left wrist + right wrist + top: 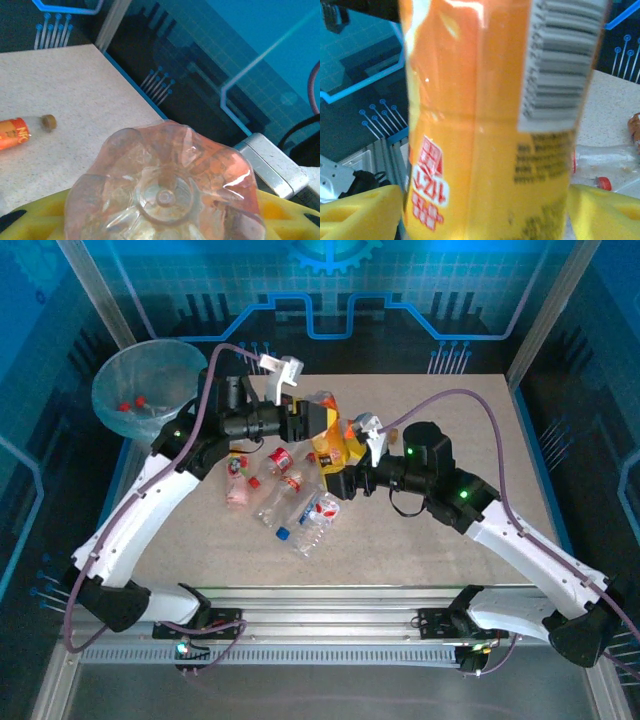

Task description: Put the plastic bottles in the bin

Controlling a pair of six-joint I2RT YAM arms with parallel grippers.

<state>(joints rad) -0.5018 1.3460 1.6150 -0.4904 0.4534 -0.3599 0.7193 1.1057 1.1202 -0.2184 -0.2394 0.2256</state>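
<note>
One orange bottle [333,435] above the tabletop [450,420], tight in the left gripper [321,421], the right gripper [338,464] letting go.

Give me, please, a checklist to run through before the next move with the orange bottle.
1. The orange bottle sits between the right fingers, which are opening to let it go: ok.
2. The left fingers are on the same bottle, near its base: ok.
3. The left grip is firm enough to carry it alone: cannot tell.
4. The bin is open, with room above the bottles already inside: ok.
5. The table is free of loose bottles: not ok, several lie near the centre.
</note>
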